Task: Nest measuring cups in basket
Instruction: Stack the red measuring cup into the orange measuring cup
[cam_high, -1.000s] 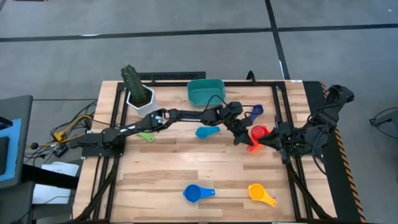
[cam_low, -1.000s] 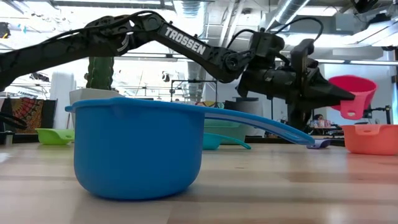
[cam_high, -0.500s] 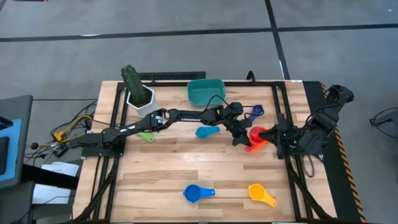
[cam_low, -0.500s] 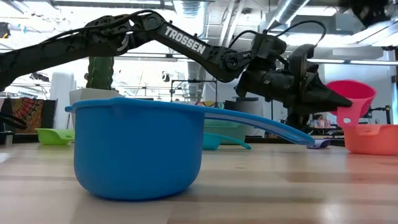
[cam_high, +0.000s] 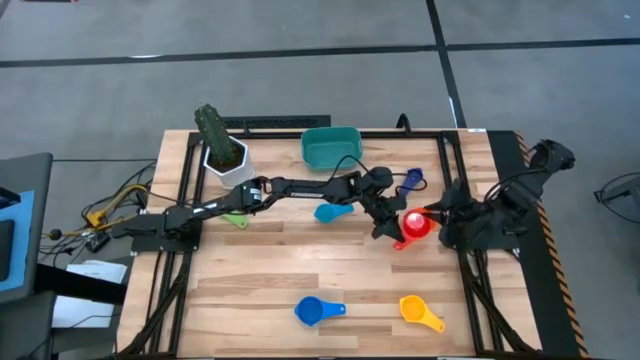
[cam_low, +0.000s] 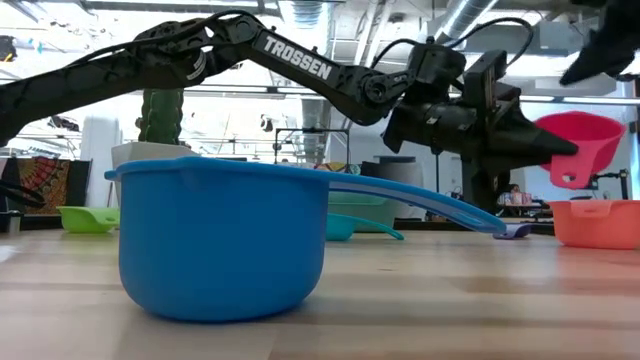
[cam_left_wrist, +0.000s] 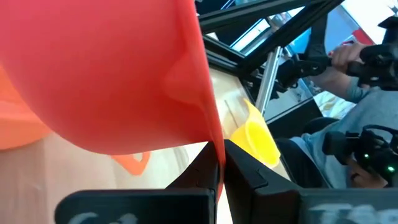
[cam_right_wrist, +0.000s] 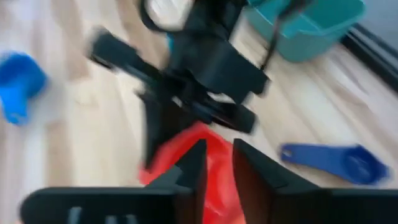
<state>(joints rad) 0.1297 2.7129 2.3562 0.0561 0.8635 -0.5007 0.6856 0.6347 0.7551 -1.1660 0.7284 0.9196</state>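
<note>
The red measuring cup (cam_high: 417, 222) hangs in the air in my left gripper (cam_high: 393, 228), which is shut on it; the low view shows the red cup (cam_low: 583, 138) lifted above the orange cup (cam_low: 600, 222). My right gripper (cam_high: 433, 213) stands at the red cup's right side, fingers a little apart, with the red cup (cam_right_wrist: 208, 158) showing between them. The teal basket (cam_high: 330, 146) sits at the far edge. The dark blue (cam_high: 412, 178), light blue (cam_high: 333, 211), green (cam_high: 233, 218), blue (cam_high: 318, 311) and yellow (cam_high: 420, 312) cups lie scattered on the table. My left gripper pinches the red cup's rim between its two fingers, close to where the handle joins the bowl. The fingers come nearly level from the table's left side. The cup is lifted clear, slightly tilted, its handle end (cam_low: 568, 178) hanging below the fingertips. My right gripper: I cannot tell whether it touches the red cup.
A white pot with a green plant (cam_high: 222, 150) stands at the far left corner. The orange cup (cam_high: 405, 238) lies right under the red one. Black frame rails run along both table sides. A person sits beyond the table (cam_left_wrist: 367, 124).
My right gripper has swung from the table's right side in toward the red cup and come down beside it. My left gripper has kept its hold, dipped a little, then raised the red cup slightly higher above the orange cup.
</note>
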